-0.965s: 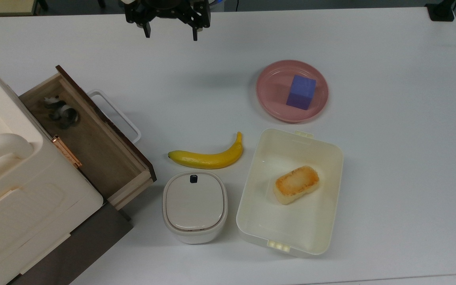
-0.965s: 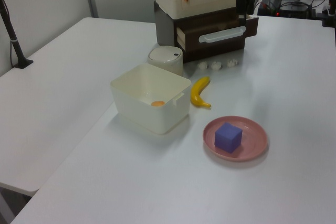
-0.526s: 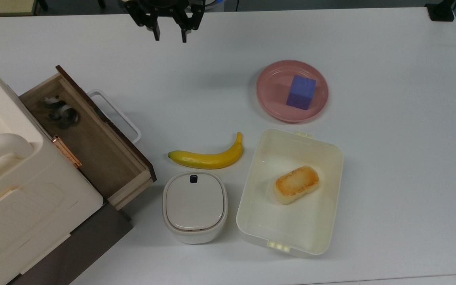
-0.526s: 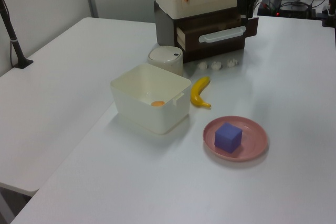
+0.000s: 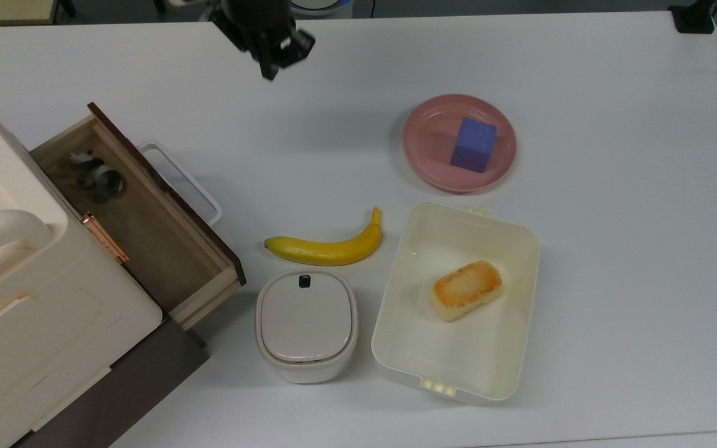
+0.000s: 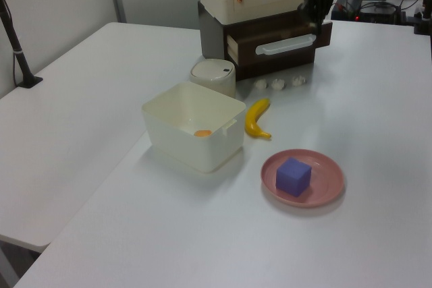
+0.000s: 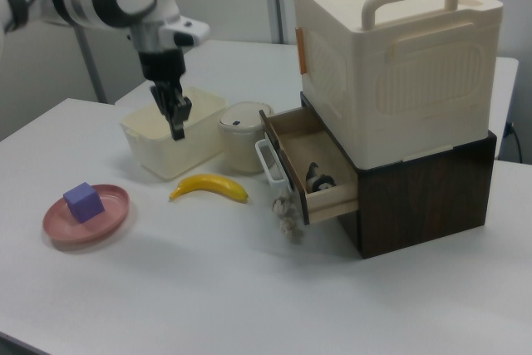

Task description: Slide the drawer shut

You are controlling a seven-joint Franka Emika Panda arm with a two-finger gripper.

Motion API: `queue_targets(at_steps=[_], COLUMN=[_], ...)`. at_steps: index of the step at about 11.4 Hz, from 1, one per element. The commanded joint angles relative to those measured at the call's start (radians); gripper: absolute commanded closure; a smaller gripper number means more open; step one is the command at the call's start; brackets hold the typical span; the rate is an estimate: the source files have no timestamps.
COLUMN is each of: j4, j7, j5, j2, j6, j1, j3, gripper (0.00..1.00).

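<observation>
The tool (image 5: 269, 67), a black two-finger tip on the white arm, hung above the bare white worktop (image 5: 613, 249) with its fingers drawn together and nothing between them. In the top view the wooden drawer (image 5: 147, 230), with light wood sides, a brownish inside and a dark brown front panel, lay well apart from the tool, down and toward the top view's left, pulled most of the way out of its dark cabinet under a cream plastic storage box (image 7: 399, 64).

By my judgement the drawer would be stiff and fairly light, sliding on its runners, so a push would serve better than a grasp. The flat dark front panel (image 5: 165, 186) looked the sound place to press, near its middle so the drawer ran straight; the white loop handle (image 5: 181, 180) might flex or let the tool slip off.

The right view showed the tool (image 7: 177, 118) raised clear of the surface, with a yellow banana (image 7: 209, 186) lying below and beyond it toward the drawer (image 7: 312, 168), and small pale bits on the worktop under the drawer front. The top view alone gave a look straight down into the drawer, where small dark and silvery objects (image 5: 97, 174) sat at its far end. In the left view the tool (image 6: 314, 6) overlapped the drawer front, which was only a matter of line of sight.
</observation>
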Motion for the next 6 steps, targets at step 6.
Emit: queue_targets(at_steps=[6], j4=[-0.021], j7=[0.21], j5=[-0.019], j2=[0.225], j6=[0.378], j1=[-0.104], j3=[-0.006], gripper=[1.0])
